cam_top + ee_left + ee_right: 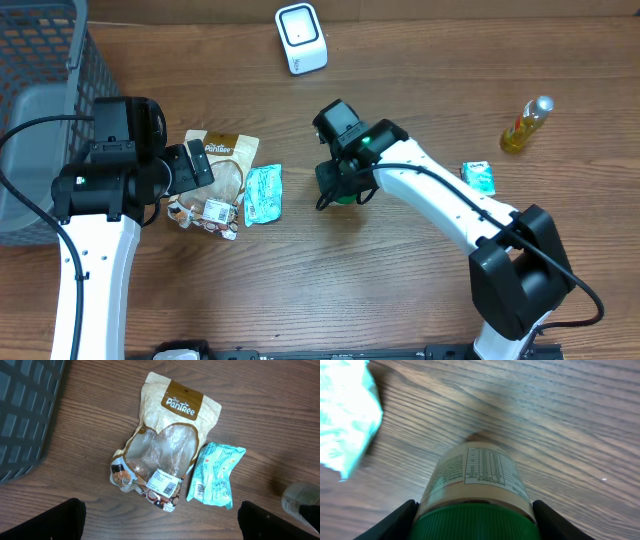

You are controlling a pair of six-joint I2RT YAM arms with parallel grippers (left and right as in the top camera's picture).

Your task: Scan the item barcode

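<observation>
- Green-capped bottle (477, 480) with a pale printed label sits in the right claw (475, 510). The two fingers press against either side of the cap, so the claw is partly closed and has a firm hold of it.
- Its label panel of fine print faces the right wrist camera, and the bottle's far end points at the wooden bench (300, 300). Whether that end touches the wood cannot be told.
- As a landmark, a brown and cream snack pouch (175, 425) marked "Pantree" lies flat on the bench, with a clear window and a white barcode sticker near its lower end.
- In the overhead view the held bottle is to the right of the pouch, well apart from it.
- A teal packet (215, 475) lies just beside the pouch's right edge, between pouch and bottle, showing a barcode near its lower corner.
- The left claw (160, 506) hangs above the pouch's lower end, spread as wide as it goes, with nothing between its fingers.
- A white scanner (301, 38) stands beyond the pouch and to its right, near the bench's far edge.
- A grey basket (40, 90) sits to the pouch's left.
- Far right of the pouch lie a yellow bottle (526, 125) and a second teal packet (479, 177).
</observation>
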